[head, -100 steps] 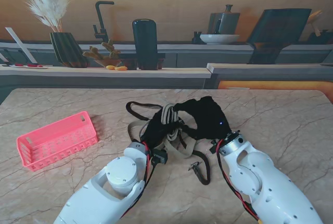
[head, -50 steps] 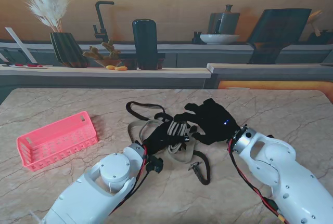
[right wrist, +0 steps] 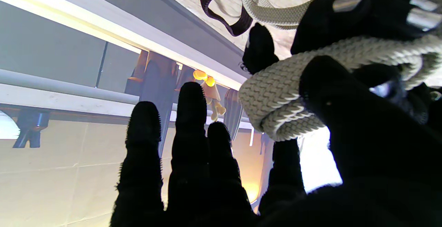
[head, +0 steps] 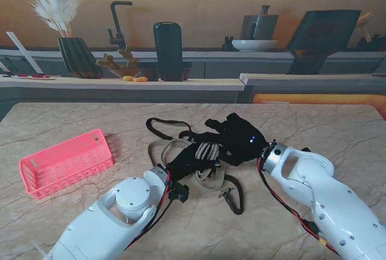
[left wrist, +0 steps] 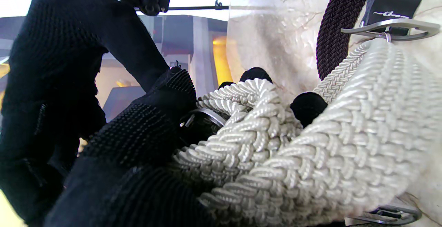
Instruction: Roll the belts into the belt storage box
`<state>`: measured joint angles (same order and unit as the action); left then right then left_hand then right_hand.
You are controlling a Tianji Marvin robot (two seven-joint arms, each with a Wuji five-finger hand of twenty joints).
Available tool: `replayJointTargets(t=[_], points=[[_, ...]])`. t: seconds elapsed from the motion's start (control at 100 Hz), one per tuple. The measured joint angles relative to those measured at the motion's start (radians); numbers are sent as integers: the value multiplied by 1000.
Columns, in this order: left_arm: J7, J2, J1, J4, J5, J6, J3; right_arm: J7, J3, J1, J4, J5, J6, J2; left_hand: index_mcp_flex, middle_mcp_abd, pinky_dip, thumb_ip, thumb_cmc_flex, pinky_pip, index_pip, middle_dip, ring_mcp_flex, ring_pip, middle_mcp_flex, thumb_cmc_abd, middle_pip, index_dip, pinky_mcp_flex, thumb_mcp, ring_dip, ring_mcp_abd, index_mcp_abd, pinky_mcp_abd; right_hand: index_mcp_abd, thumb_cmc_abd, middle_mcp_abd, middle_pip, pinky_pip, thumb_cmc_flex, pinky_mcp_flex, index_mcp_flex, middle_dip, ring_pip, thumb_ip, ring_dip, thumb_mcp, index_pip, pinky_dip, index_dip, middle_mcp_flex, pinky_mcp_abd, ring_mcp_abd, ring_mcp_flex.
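Observation:
A cream braided belt (head: 207, 151) is bunched into a rough coil in the middle of the table, and my left hand (head: 188, 162) is shut on it. In the left wrist view the coil (left wrist: 310, 151) fills the frame between my black-gloved fingers (left wrist: 145, 130). A dark braided belt (head: 161, 123) loops out behind the coil, and its strap (head: 237, 198) trails nearer to me. My right hand (head: 238, 140) sits just right of the coil with its fingers (right wrist: 188, 144) straight and apart, the thumb against a cream strand (right wrist: 276, 99). The pink storage basket (head: 66, 162) stands far left.
A metal buckle (head: 226, 193) lies on the marble table (head: 338, 133) at the end of the dark strap. In the left wrist view another buckle (left wrist: 390, 26) sits on the dark belt (left wrist: 331, 30). A counter with a vase, a tap and kitchenware runs behind the table.
The cream coil sank from a raised bunch to a lower one in my left hand. My right hand sank and opened wider beside it, swung right, then came back a little toward it.

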<state>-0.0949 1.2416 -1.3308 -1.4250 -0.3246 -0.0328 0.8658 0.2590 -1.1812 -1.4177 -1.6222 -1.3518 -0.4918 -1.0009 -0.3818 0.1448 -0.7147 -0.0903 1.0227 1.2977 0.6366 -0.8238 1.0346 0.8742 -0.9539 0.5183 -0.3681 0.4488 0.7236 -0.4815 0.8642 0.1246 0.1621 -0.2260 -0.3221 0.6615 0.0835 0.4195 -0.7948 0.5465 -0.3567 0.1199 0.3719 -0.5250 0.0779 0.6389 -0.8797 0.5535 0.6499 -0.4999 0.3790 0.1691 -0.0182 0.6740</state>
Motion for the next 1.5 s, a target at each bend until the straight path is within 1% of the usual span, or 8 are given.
replayJointTargets(t=[0.22,0.56,0.8,0.94,1.06,1.2,1.31,1.5], points=[[-2,0,2,1,-5,0,-3,1,62,74,67,6,-14,4,0,8,0,0,0,-2,-1,0,0,0,0,0,0,0,0,0,0,0,0,0,12,-23,-4,26,0,0,-1,129,0,-16,0,0,20,68,1,-31,40,-1,3,1],[-1,-3,-1,2,-19,14,1,39,134,148,132,29,-51,6,0,9,0,6,-11,-7,-7,9,0,-2,0,0,0,-1,2,-6,0,-2,17,0,82,-49,-55,59,0,30,-14,273,1,-59,0,12,51,85,1,-39,202,-1,16,32],[-35,-6,-2,-4,-59,75,10,41,168,194,155,8,-112,14,-4,13,0,7,-20,-7,-13,23,0,-11,0,0,0,-11,2,-6,0,-10,17,-1,138,-48,-56,93,0,44,-14,323,16,-91,2,25,63,99,1,-34,248,-1,23,44],[-37,-5,-3,-5,-72,84,13,83,184,210,169,0,-125,17,-20,15,0,7,-21,-9,-24,33,1,-11,3,0,-9,-11,2,-6,0,-10,17,-3,123,-48,-99,102,-3,101,-27,409,26,-105,63,26,159,180,1,142,442,3,27,101],[-37,-4,-7,-10,-75,92,20,126,193,217,182,0,-126,16,-21,27,0,1,-25,-9,-34,70,1,-11,23,0,-49,-11,-2,-6,0,-10,19,-13,119,-17,-98,65,-20,106,-41,511,25,-122,98,36,189,182,1,240,606,14,28,164],[-36,-3,-13,-16,-84,94,27,170,201,220,198,2,-120,13,-21,58,0,18,-103,-76,-77,209,-43,-76,136,-11,-135,-25,-94,-38,-20,2,24,-55,113,8,-97,61,-37,85,-56,572,24,-153,147,38,164,182,-1,287,674,24,28,200],[-26,-1,-15,-20,-83,93,30,184,193,211,196,-2,-98,10,-11,58,20,30,-148,-150,-123,290,-147,-141,204,-11,-136,-29,-204,-55,-50,72,24,-85,108,17,-97,61,-46,85,-65,584,23,-166,155,45,158,182,-8,297,684,27,28,210],[5,1,-25,-30,-54,66,40,192,155,174,168,-20,-61,7,1,58,87,35,-221,-282,-180,354,-300,-278,288,-54,-38,-42,-371,4,-152,127,6,-121,107,26,-99,91,-68,60,-74,603,23,-211,174,59,147,204,-12,303,713,31,28,221]])
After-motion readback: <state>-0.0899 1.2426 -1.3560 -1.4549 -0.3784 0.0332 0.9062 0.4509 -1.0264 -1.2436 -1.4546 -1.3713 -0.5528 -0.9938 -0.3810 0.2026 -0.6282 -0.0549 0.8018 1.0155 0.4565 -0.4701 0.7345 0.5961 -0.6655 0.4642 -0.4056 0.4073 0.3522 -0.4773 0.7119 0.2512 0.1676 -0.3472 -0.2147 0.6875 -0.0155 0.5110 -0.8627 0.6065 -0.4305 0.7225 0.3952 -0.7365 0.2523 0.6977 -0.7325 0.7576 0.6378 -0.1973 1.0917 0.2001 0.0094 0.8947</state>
